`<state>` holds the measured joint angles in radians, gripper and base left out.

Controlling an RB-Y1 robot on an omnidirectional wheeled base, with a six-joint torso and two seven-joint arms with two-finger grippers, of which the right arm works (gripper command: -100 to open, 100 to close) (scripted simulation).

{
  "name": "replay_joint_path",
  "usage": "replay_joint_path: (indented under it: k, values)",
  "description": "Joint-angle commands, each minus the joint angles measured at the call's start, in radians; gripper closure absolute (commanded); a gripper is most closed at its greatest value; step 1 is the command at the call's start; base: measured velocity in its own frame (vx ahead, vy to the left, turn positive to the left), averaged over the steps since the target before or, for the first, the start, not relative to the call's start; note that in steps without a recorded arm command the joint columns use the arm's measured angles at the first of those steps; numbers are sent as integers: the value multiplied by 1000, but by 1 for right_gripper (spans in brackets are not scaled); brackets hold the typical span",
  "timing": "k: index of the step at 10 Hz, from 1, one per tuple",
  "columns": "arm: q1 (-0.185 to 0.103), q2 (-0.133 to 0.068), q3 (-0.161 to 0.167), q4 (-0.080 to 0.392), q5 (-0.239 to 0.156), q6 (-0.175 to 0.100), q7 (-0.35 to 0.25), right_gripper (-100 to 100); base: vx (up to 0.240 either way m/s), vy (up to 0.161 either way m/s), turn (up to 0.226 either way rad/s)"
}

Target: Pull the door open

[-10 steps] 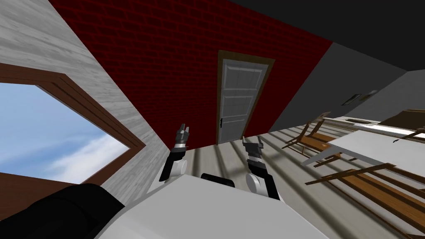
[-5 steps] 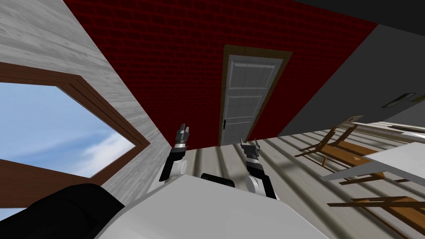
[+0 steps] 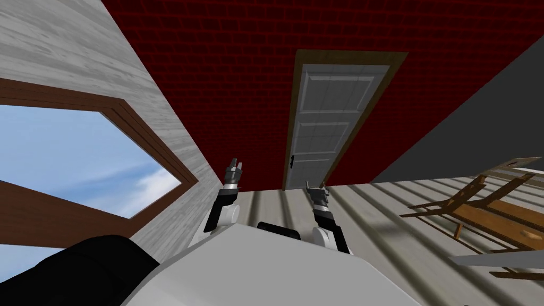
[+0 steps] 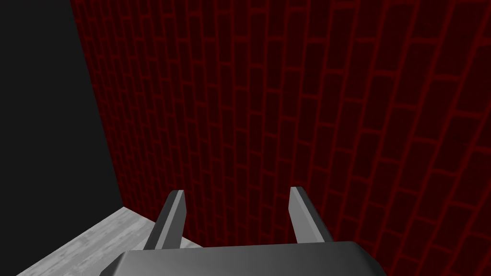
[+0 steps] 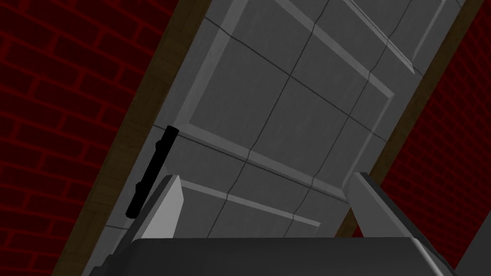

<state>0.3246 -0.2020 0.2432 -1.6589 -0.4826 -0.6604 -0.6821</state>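
The door [image 3: 332, 122] looks rigid and heavy; take the black handle [image 5: 152, 170] at its left edge. Right gripper [image 5: 266, 178] and left gripper [image 4: 237, 191] gape empty.

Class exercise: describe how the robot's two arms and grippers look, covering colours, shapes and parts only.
Both arms match. Each forearm is black, rising from a rounded white joint. The left gripper and right gripper are each a dark grey box carrying two thin, light grey, blade-like fingers with slanted tips. No cables or markings are visible.

Red brick wall [image 3: 223, 79] — window [image 3: 69, 159] left
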Motion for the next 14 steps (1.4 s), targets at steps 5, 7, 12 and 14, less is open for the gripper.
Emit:
replay_joint_path:
  k: [5,7,12,14]
  values:
    - [-41,-37,34,131,-67,-42,-115,-100,75,-15,126]
    - [-53,-52,50,181,-94,-59,-162,-100,115,-27,154]
    - [-73,-74,73,256,-136,-84,-232,-100,72,-13,99]
    - [-85,-87,87,304,-161,-100,-276,-100,71,-26,108]
